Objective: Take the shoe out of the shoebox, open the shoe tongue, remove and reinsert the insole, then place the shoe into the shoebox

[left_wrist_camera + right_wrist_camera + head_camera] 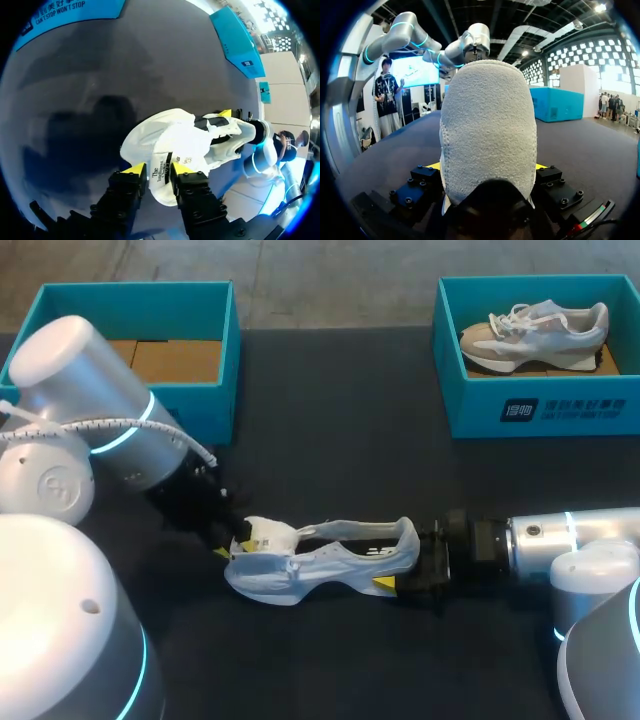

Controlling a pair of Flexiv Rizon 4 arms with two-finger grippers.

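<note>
A white shoe (320,558) stands on its sole on the dark table (330,440), toe toward my left arm. My left gripper (232,543) is at the toe end. In the left wrist view its fingers (135,170) stand a little apart, open, with the shoe's labelled tongue (161,175) lying between them. My right gripper (400,578) is at the heel. In the right wrist view the grey heel (487,125) fills the space between its fingers (432,166), which press on both sides.
A teal shoebox (205,390) with only cardboard inside stands at the back left. A second teal shoebox (540,410) at the back right holds another shoe (535,335). Bare dark table lies between the boxes.
</note>
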